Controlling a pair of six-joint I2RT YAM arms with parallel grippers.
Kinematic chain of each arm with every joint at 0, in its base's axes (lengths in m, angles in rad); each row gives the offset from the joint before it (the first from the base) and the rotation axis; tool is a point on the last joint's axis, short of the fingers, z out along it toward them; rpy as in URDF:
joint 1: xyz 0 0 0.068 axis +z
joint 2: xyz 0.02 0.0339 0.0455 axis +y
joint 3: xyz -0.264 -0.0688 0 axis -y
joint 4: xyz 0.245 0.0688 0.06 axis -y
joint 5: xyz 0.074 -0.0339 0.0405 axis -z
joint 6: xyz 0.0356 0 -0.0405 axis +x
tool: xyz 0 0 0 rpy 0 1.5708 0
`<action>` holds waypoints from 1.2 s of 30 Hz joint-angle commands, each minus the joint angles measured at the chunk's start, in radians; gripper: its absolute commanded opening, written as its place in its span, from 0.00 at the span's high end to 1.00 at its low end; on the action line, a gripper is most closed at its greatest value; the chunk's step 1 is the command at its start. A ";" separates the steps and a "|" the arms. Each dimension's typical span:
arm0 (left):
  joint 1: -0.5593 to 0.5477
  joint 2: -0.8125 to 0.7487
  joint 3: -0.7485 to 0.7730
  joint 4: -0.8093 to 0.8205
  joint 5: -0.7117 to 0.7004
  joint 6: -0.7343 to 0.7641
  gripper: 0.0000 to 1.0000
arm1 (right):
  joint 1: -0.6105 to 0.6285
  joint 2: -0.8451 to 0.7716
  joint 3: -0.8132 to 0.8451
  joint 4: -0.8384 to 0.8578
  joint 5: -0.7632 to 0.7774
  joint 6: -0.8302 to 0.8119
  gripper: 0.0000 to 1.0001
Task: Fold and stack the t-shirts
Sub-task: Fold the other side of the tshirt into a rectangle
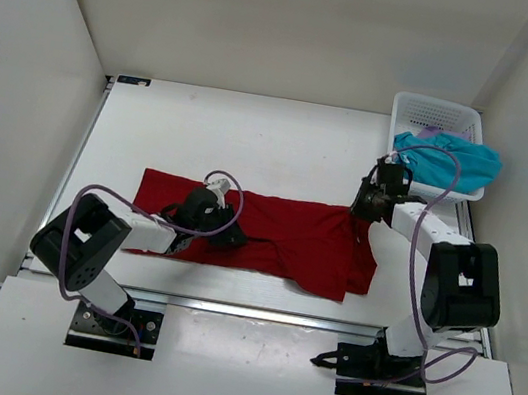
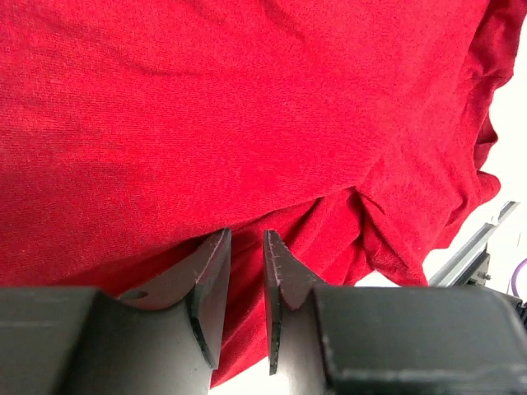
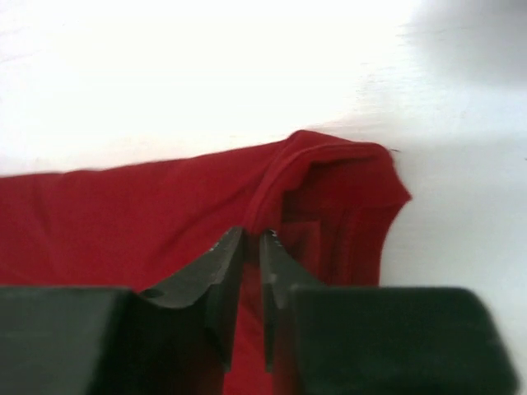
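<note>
A red t-shirt [image 1: 289, 232] lies on the white table as a long band folded lengthwise, with its right end bunched. My left gripper [image 1: 233, 236] rests low on the shirt's middle, jaws nearly closed over the red cloth [image 2: 247, 107] with nothing pinched between them. My right gripper [image 1: 361, 210] is at the shirt's far right corner, jaws closed on the hemmed edge [image 3: 251, 234] of the red cloth [image 3: 123, 214]. A teal t-shirt [image 1: 448, 159] lies crumpled in the basket.
A white plastic basket [image 1: 438, 113] stands at the back right corner of the table, the teal shirt hanging over its right rim. White walls enclose the table on the left, back and right. A metal rail [image 1: 255, 312] runs along the near edge.
</note>
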 commanded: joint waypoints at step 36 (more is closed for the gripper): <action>0.157 -0.214 -0.106 0.038 0.044 -0.046 0.63 | -0.093 -0.083 -0.018 0.154 -0.066 0.080 0.55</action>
